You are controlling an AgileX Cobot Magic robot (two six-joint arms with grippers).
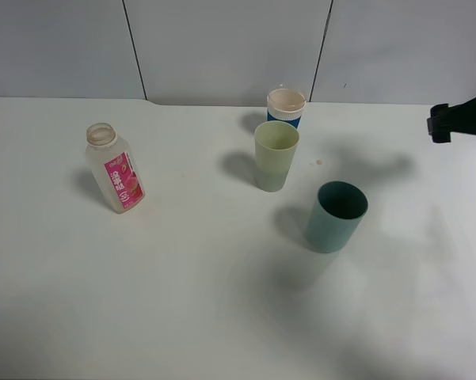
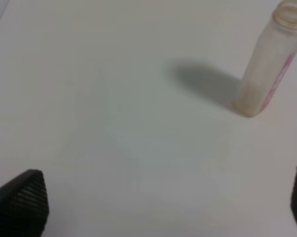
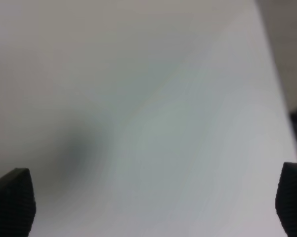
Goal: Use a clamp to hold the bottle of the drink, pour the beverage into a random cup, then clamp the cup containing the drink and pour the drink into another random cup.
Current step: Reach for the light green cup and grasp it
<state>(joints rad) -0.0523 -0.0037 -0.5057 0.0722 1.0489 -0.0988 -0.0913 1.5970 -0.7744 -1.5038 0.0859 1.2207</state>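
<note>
The bottle (image 2: 267,69), standing ahead of the left end effector (image 2: 160,207), is showing cloudy clear walls and a pink label. The left end effector and the right end effector (image 3: 150,202) are wearing black fingers with a fine cross-hatched pattern. The green cup (image 1: 276,155) is looking pale, the teal cup (image 1: 337,215) dark, and the blue cup (image 1: 286,107) is carrying a cream rim. The table (image 1: 182,301) is looking plain white.

Overhead and left wrist: shared bottle (image 1: 115,170)
</note>
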